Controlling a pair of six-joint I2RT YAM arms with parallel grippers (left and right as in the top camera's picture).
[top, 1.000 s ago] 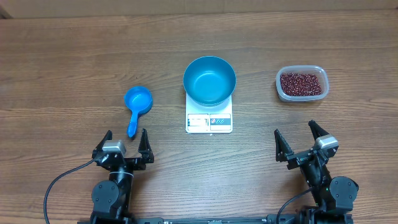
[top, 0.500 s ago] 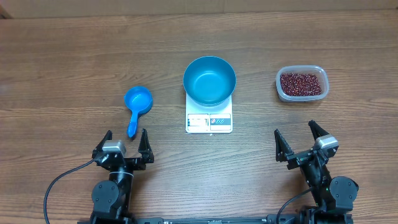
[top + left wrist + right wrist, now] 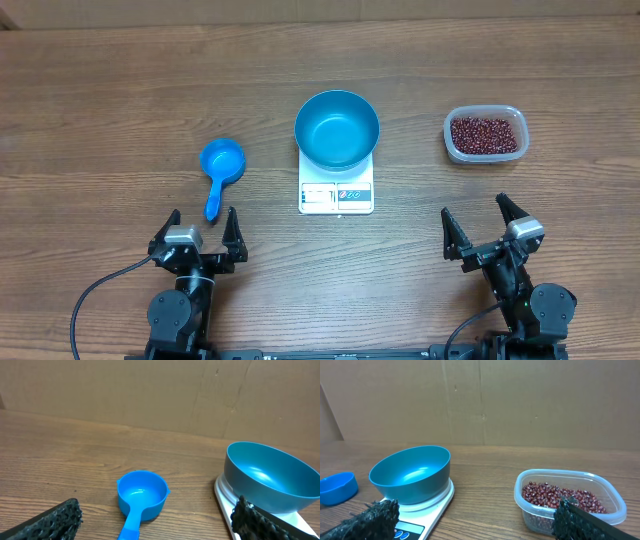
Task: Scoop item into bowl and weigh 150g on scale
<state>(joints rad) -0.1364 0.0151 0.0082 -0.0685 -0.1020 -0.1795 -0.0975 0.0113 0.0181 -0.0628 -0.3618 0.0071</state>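
The empty blue bowl (image 3: 337, 128) (image 3: 272, 476) (image 3: 411, 472) stands on the white scale (image 3: 336, 190) (image 3: 422, 510) at the table's middle. Red-brown beans (image 3: 485, 134) (image 3: 562, 497) fill a clear plastic tub (image 3: 452, 145) (image 3: 535, 517) to the right of the scale. A small blue scoop (image 3: 220, 170) (image 3: 140, 497) lies to the left, its handle pointing at me. My left gripper (image 3: 200, 232) (image 3: 157, 522) is open near the front edge, just short of the scoop's handle. Near the front right, my right gripper (image 3: 487, 227) (image 3: 475, 520) is open too, a little way back from the tub. Both are empty.
A brown cardboard wall (image 3: 150, 395) (image 3: 520, 405) runs along the far edge of the wooden table (image 3: 120, 100). A black cable (image 3: 100, 290) loops at the left arm's base.
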